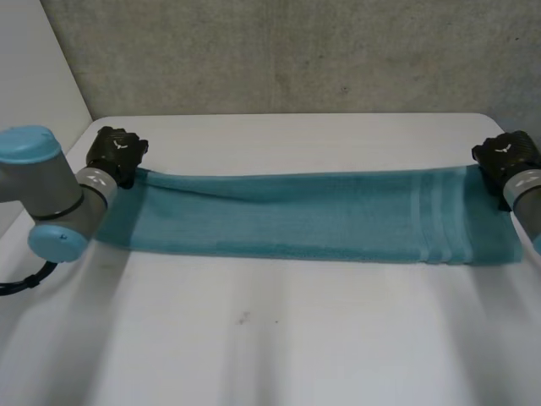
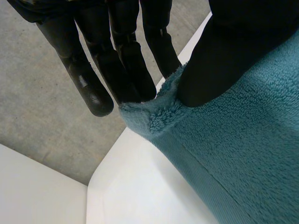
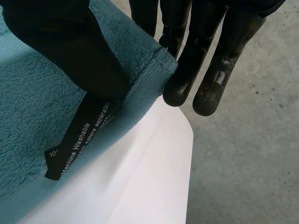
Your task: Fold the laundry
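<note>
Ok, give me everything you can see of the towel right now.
The towel is teal, fluffy terry with a flat woven hem and paler stripes near its right end. It lies as a long band across the white table, slightly rumpled near the left end. The left hand pinches its far left corner; the right hand pinches the far right corner, where a black care label lies across the hem.

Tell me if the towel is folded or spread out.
Not clear which: the towel lies long across the table, left robot hand and right robot hand pinching its far corners. Whether it is doubled lengthwise, cannot tell.
</note>
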`<state>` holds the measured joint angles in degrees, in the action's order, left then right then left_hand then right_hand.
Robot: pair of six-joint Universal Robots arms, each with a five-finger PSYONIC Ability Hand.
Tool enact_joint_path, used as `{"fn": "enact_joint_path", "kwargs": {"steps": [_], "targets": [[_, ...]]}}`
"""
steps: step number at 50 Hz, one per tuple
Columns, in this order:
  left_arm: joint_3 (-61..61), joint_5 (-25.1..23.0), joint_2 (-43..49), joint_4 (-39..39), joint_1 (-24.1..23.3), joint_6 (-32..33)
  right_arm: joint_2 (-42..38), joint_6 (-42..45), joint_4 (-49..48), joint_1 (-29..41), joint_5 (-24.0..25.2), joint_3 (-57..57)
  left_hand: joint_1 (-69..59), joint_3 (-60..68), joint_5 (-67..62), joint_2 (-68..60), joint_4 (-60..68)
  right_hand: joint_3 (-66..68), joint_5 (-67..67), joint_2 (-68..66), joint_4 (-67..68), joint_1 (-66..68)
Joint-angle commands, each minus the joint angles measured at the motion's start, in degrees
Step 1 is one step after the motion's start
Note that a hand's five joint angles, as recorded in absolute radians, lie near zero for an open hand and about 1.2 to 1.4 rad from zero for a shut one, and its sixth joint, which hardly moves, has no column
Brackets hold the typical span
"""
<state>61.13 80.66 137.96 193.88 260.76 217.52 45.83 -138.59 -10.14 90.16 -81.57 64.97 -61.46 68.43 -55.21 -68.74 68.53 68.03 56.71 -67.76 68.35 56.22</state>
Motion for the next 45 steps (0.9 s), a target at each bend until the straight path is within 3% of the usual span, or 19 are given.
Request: {"fn": "enact_joint_path", "kwargs": {"steps": [1, 3, 4, 5, 7, 15, 22, 27, 34, 38, 45], "targets": [[-2.86, -0.95, 4.68, 3.00, -0.43, 0.01, -5.40, -0.10, -1.20, 2.12, -1.40, -5.03, -18.54, 11.57, -14.79, -11.26, 11.47, 11.02, 12.34, -11.29, 10.70, 22.83], [-2.50, -1.03, 4.77, 4.76, -0.78, 0.01, -5.93, -0.45, -1.38, 2.56, -2.88, -5.21, -13.35, 6.38, -9.60, -6.07, 6.28, -57.77, -56.46, 57.50, -58.09, -45.97], [-1.81, -1.30, 4.77, 6.85, -1.30, 0.10, -5.93, -0.46, -1.38, 2.56, -2.89, -5.21, 21.12, -28.10, 24.87, 28.40, -28.19, -58.03, -56.71, 57.76, -58.35, -46.22], [-0.50, -1.47, 4.51, 8.78, -2.00, 0.10, -6.10, -0.98, -1.29, 3.08, -4.20, -5.21, 46.11, -53.09, 49.86, 53.39, -53.18, -58.03, -56.71, 57.76, -58.35, -46.22], [1.26, -1.65, 4.07, 11.06, -2.79, 0.18, -6.10, -1.94, -1.38, 3.35, -5.34, -4.77, 51.46, -58.43, 55.21, 58.74, -58.53, -58.03, -56.71, 57.76, -58.35, -46.22], [8.91, -1.39, -0.93, 21.80, -3.68, 0.71, 3.62, -10.02, -1.55, 3.09, -5.71, 1.37, 51.46, -58.43, 55.21, 58.74, -58.53, -58.03, -56.71, 57.76, -58.35, -46.22], [16.39, -0.95, -8.41, 21.02, -3.86, 0.62, 12.88, -14.69, -0.24, 2.74, -2.81, 8.94, 51.46, -58.43, 55.21, 58.74, -58.53, -58.03, -56.71, 57.76, -58.35, -46.22], [27.96, -1.03, -18.93, 18.21, -3.24, -0.51, 18.85, -14.78, 6.68, -0.94, 3.33, 16.66, 51.46, -58.43, 55.21, 58.74, -58.53, -58.03, -56.71, 57.76, -58.35, -46.22], [38.26, -0.95, -26.68, 15.49, -3.24, -7.17, 19.12, -14.43, 13.91, -7.10, 9.66, 21.33, 51.46, -58.43, 55.21, 58.74, -58.53, -44.71, -43.40, 44.44, -45.03, -32.91], [42.66, -0.95, -29.32, 12.07, -3.33, -15.69, 18.33, -13.73, 13.39, -9.82, 14.58, 23.18, 51.46, -58.43, 55.21, 58.74, -58.53, -39.45, -38.14, 39.18, -39.77, -27.65], [44.95, -0.77, -30.12, 9.42, -4.03, -19.59, 13.33, -11.97, 7.86, -12.20, 16.80, 23.71, 51.46, -58.43, 55.21, 58.74, -58.53, -27.00, -25.69, 26.73, -27.32, -15.20]]}}
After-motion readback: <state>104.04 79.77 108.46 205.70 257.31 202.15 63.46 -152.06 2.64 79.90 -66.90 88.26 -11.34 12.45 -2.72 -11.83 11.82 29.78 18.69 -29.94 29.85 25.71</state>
